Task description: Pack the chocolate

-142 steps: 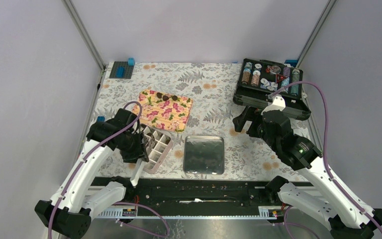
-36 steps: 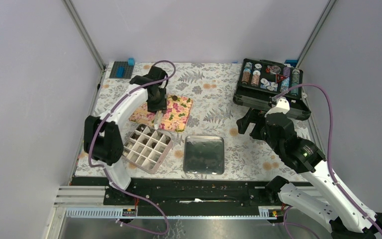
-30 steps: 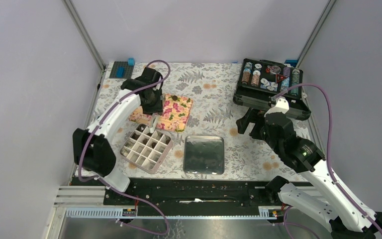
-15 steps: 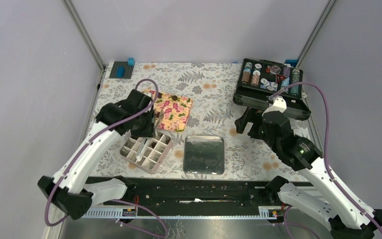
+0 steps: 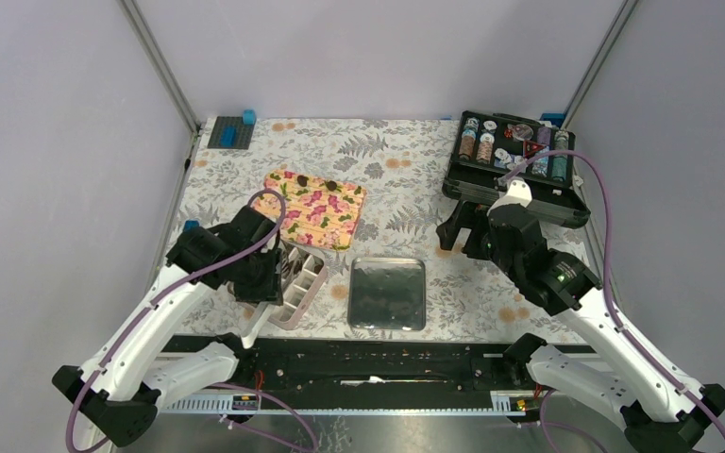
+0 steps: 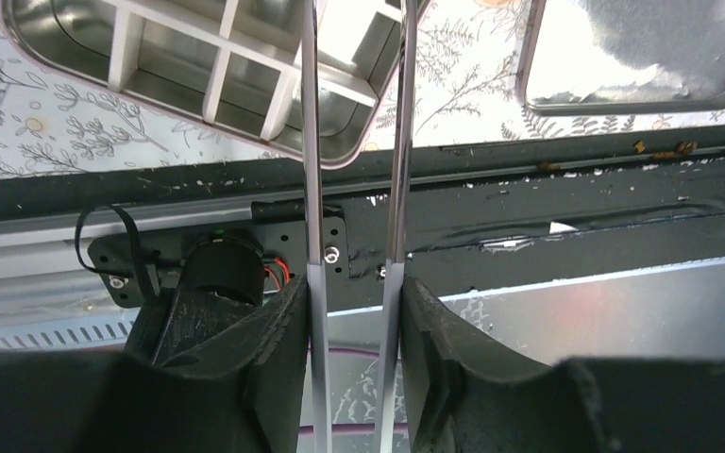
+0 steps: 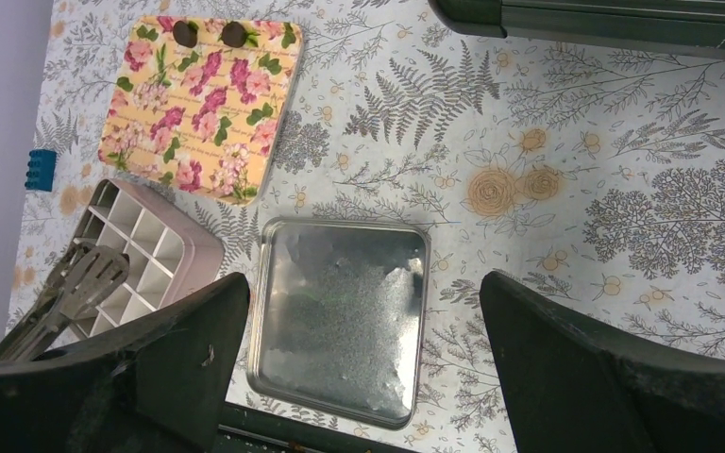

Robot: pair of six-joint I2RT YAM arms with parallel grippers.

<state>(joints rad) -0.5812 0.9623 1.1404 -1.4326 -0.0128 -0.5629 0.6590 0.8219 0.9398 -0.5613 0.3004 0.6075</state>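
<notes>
Table (image 5: 406,156): flowered cloth with everything on it; both my arms are fixed at its near edge.
Right gripper (image 5: 460,229) (image 7: 363,283): jaws spread wide with nothing between them. It hangs right of centre, well apart from the board.
Left gripper (image 5: 260,274) (image 6: 354,283): drawn in narrow and clamped on the handles of the tongs, over the box toward the near-left corner of the table.
Board (image 5: 321,215) (image 7: 198,113): flowered, lying flat left of centre, just beyond the box.
Tray (image 5: 388,293) (image 7: 340,316): shiny and bare, at the near edge just right of the box.
Box (image 5: 300,283) (image 7: 142,236) (image 6: 198,75): pink with white dividers. The cells I can see look empty; those under the tongs are hidden.
Tongs (image 6: 310,142) (image 7: 80,283): two long metal blades, close together, with the tips over the box's far cells. I cannot tell whether a piece is pinched in them (the tips run off the top of my left wrist view).
Chocolate (image 5: 302,179) (image 7: 186,33): two dark pieces side by side on the far edge of the board, not yet packed.
Chocolate from tongs: straight away from me, past the box and across the whole board. The pair runs left to right along that far edge. My left arm is the nearer one and already has the tool, so I judge the next reach to be a push to the far edge.
</notes>
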